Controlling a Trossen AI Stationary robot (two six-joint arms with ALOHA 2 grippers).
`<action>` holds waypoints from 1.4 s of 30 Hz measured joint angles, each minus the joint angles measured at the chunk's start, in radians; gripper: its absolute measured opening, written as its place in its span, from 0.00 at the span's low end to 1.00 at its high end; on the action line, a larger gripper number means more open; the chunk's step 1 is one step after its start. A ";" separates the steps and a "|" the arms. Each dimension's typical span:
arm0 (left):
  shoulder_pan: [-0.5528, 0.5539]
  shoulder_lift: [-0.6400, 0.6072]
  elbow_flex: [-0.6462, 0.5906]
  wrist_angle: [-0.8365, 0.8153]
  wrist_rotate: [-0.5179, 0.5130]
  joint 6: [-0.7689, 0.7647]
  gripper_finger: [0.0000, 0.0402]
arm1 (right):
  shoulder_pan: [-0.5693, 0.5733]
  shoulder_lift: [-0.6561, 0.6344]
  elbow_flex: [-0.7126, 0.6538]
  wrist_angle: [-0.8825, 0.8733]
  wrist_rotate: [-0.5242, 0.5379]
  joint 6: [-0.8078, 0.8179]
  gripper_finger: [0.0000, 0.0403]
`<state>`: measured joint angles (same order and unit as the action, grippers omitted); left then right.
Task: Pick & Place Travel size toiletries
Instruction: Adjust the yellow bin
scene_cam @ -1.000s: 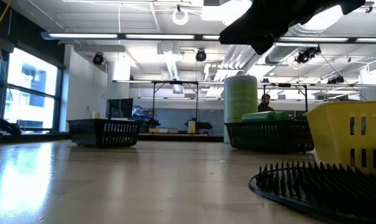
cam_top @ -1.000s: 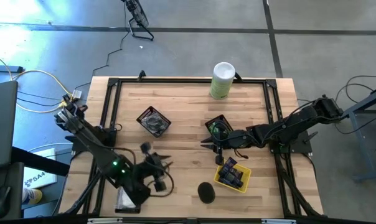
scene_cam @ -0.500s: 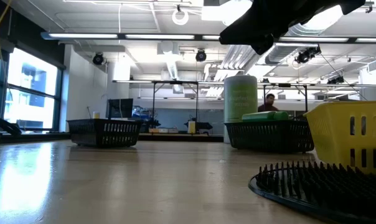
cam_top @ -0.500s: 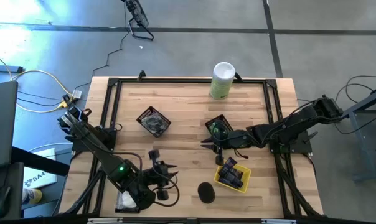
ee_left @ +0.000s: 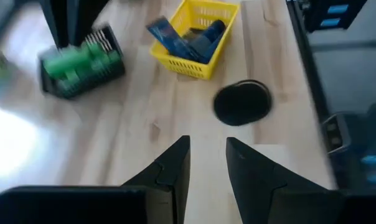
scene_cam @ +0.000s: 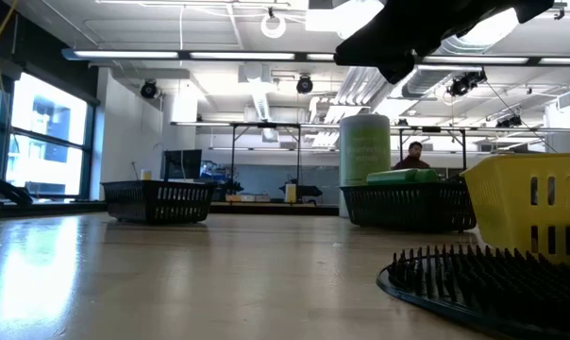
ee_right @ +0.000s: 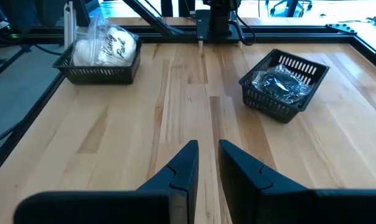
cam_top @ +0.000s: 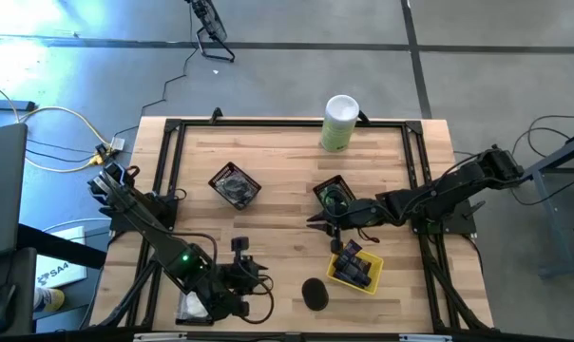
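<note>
**Above the table, two empty claws with narrow gaps**

Over the table [cam_top: 287, 180], near its front edge, the left gripper [ee_left: 206, 163] hovers with its two dark fingers [ee_left: 175, 168] a narrow slot apart and bare wood showing between them; nothing is in its hold. Just ahead of this claw lies a flat black round disc [ee_left: 242, 103], alone on the boards. Farther ahead of it stands the yellow basket [ee_left: 194, 57], with dark navy tubes [ee_left: 189, 38] lying inside. Ahead and off to one side is a black basket [ee_left: 82, 65] filled with bright green little bottles [ee_left: 79, 61].

The right gripper [ee_right: 206, 155] hangs over the middle of the table, beside the green-bottle basket in the high view. Its fingers [ee_right: 185, 163] also stand slightly apart, gripping nothing. Ahead of it sits another black basket [ee_right: 286, 93] with crinkly silver-wrapped items [ee_right: 278, 83]. Farther on, across the table, a third black basket [ee_right: 101, 70] contains white crinkly packets [ee_right: 107, 46].

A tall white-and-green canister [cam_top: 339, 122] stands at the table's far edge. In the low view a person [scene_cam: 415, 156] shows in the room behind.
</note>
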<state>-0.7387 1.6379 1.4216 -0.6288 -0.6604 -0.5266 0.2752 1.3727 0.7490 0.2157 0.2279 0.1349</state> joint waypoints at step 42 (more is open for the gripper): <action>0.469 -0.654 -0.744 0.576 0.510 0.628 0.25 | 0.002 0.000 0.008 0.098 0.053 0.116 0.14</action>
<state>-0.2701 0.9840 0.6775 -0.0531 -0.1502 0.1013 0.2772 1.3727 0.7567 0.3139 0.2809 0.2508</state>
